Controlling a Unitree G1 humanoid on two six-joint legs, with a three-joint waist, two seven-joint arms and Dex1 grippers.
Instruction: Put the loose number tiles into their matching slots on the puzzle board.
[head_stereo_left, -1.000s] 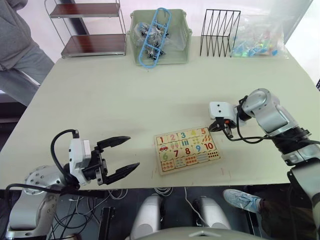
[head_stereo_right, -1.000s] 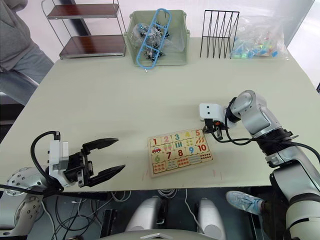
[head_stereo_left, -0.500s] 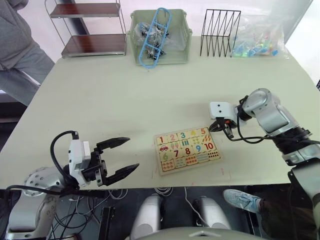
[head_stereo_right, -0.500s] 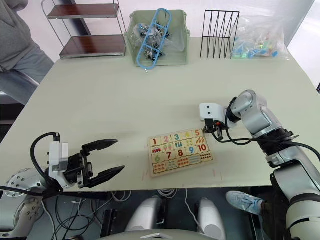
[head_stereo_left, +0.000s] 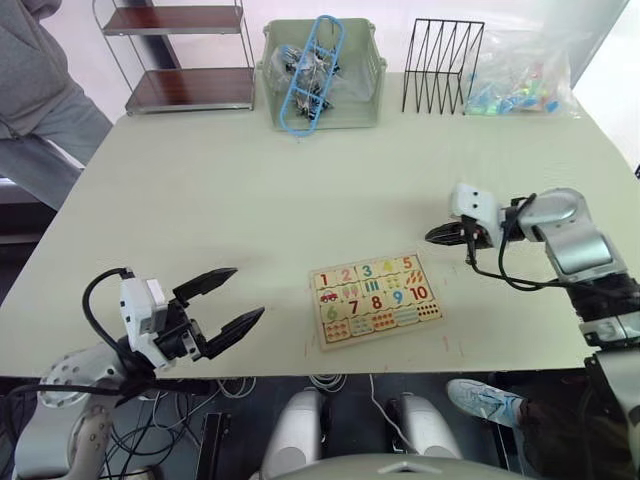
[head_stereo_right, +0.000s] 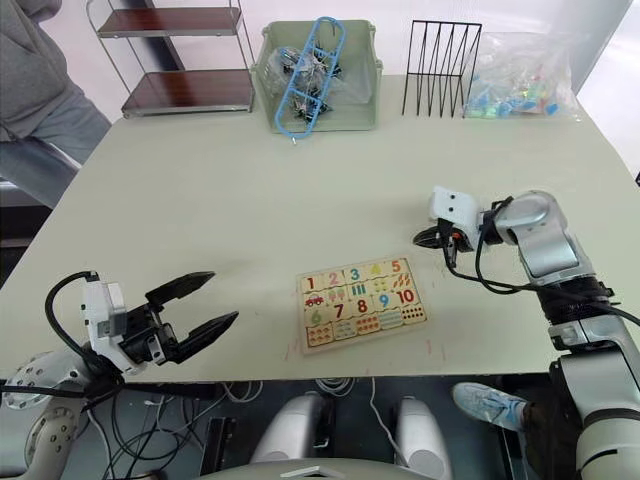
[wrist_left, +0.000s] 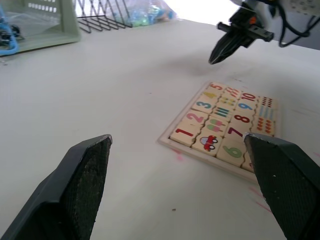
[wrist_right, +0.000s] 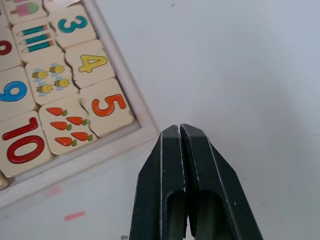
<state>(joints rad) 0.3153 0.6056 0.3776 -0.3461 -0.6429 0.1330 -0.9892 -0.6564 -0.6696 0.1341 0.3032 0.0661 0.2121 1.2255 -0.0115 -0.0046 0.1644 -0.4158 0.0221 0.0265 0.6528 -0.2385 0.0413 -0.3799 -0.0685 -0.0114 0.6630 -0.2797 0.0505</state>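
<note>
Left eye view: ten number tiles (head_stereo_left: 365, 271) sit slotted; left hand (head_stereo_left: 226, 307) apart, right hand (head_stereo_left: 437, 236) together

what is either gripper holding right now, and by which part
Nothing is held. The right gripper is shut on nothing, off the puzzle board; the left gripper is open.

Left gripper (head_stereo_left: 222, 301) jaws spread wide, right gripper (head_stereo_left: 432, 236) jaws pressed together
</note>
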